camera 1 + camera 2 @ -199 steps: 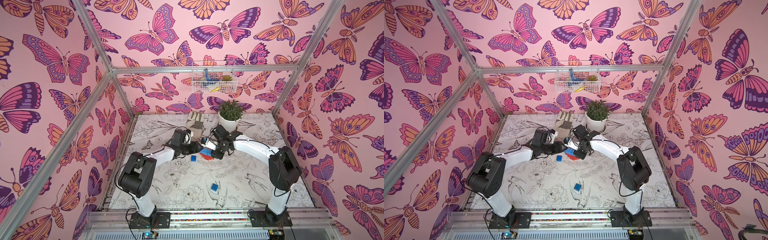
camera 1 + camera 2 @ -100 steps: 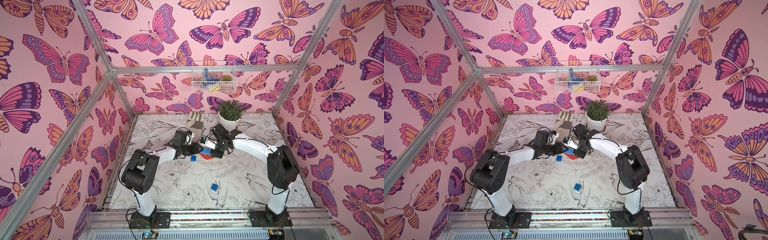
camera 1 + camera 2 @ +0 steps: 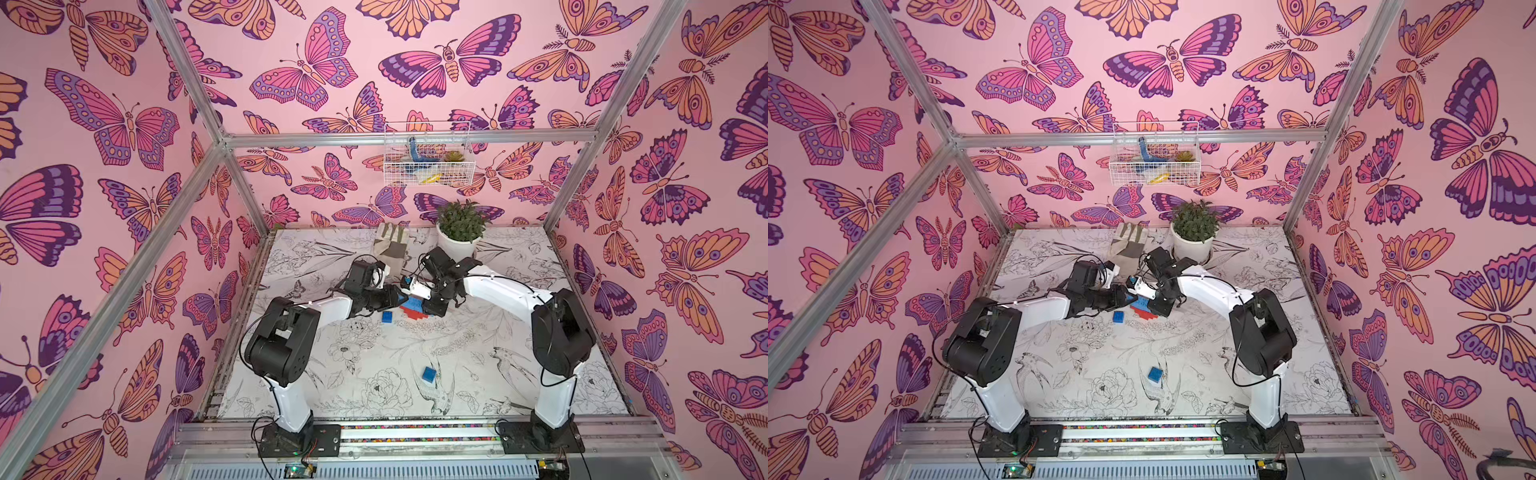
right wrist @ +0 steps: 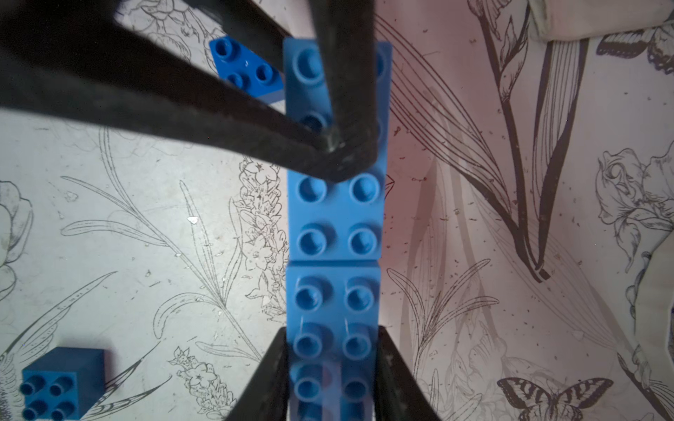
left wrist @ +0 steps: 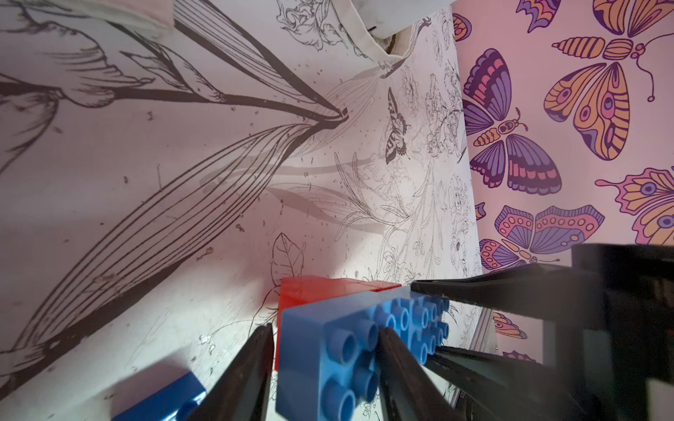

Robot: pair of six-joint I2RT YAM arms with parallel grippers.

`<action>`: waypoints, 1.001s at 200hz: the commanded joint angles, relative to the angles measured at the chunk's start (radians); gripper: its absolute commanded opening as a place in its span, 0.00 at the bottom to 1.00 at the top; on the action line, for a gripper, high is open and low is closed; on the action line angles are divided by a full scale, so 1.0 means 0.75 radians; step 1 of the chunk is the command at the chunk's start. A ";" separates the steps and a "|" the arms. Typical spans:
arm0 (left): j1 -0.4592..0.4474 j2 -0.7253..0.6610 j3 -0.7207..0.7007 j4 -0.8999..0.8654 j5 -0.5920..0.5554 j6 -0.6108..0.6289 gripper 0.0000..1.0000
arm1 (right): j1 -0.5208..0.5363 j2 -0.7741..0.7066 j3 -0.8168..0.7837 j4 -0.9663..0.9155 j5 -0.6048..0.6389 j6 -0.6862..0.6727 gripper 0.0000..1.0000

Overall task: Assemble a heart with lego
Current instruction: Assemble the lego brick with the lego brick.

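Top views both take in the whole flower-printed table [image 3: 478,345]; the wrist views catch only patches of it. Only the top views show the wire basket [image 3: 426,160] on the back wall: inside, a blue object, something yellow, a small succulent. Below it a white pot [image 3: 457,249] holds a leafy green plant; a pale glove [image 3: 390,246] lies just beside.

The heart [image 3: 1144,308] is mid-table toward the back, between both arms: blue studded bricks in a row, red ones joined to them, edge stepped. Right wrist view shows only its blue; left wrist view shows red behind.

The right gripper [image 4: 332,339] clamps the blue row's sides. The left gripper [image 4: 339,164] has its fingers apart, the blue row's end between them; pinching or not, cannot tell.

One loose blue brick [image 3: 387,316] lies just beside the heart; a second blue brick [image 3: 430,375] well apart, toward the front.
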 commanded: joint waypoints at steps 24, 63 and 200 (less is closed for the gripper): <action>-0.008 0.007 0.005 -0.017 0.011 0.010 0.50 | -0.013 -0.023 -0.039 0.037 0.058 0.035 0.43; -0.005 0.011 0.009 -0.017 0.007 -0.002 0.50 | -0.048 -0.113 -0.062 0.082 -0.034 0.072 0.56; -0.010 0.008 0.033 -0.017 0.026 -0.017 0.49 | -0.083 -0.014 0.080 0.065 -0.040 0.260 0.62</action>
